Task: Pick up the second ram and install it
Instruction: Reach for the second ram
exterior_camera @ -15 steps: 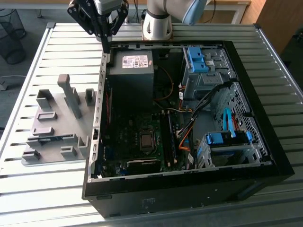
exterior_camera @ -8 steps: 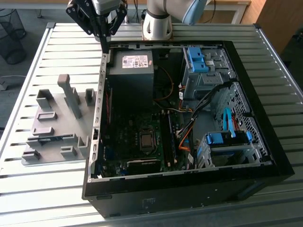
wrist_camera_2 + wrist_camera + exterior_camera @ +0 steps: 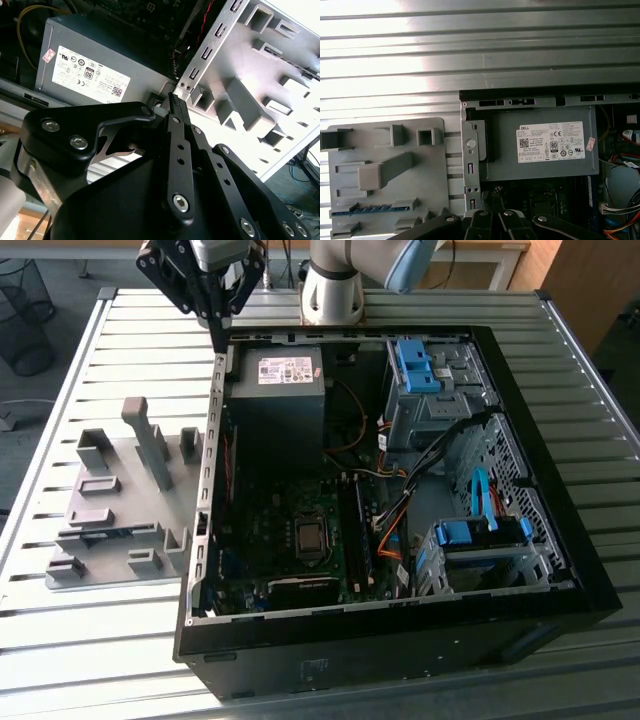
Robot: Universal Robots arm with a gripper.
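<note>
Your gripper (image 3: 218,337) hangs point-down, its black fingers drawn together to a narrow tip with nothing between them (the second wrist view shows the gripper (image 3: 175,100) bare at that tip). It sits just above the perforated side wall of the open computer case (image 3: 400,635), at the case's corner nearest the worktop's far edge. The grey power supply (image 3: 275,390) is just beside it, and the arm's pale base (image 3: 335,285) stands behind the case at that edge.

In the first wrist view you can see the second ram (image 3: 362,210). It is a thin blue-green strip seated edge-up in a long slot of the grey holder block (image 3: 385,150), well apart from the gripper (image 3: 494,212).

The exterior view places that holder block (image 3: 130,480) flat on the worktop, touching or nearly touching the case wall and toward the exterior view's left edge. It also shows you the motherboard (image 3: 290,530) on the case floor and the bright blue drive-bay clips (image 3: 415,362) along the opposite wall.

The worktop (image 3: 100,630) is slatted metal. Past its far corner a wire basket (image 3: 22,300) stands on a grey floor, and wooden furniture (image 3: 480,252) runs behind.
</note>
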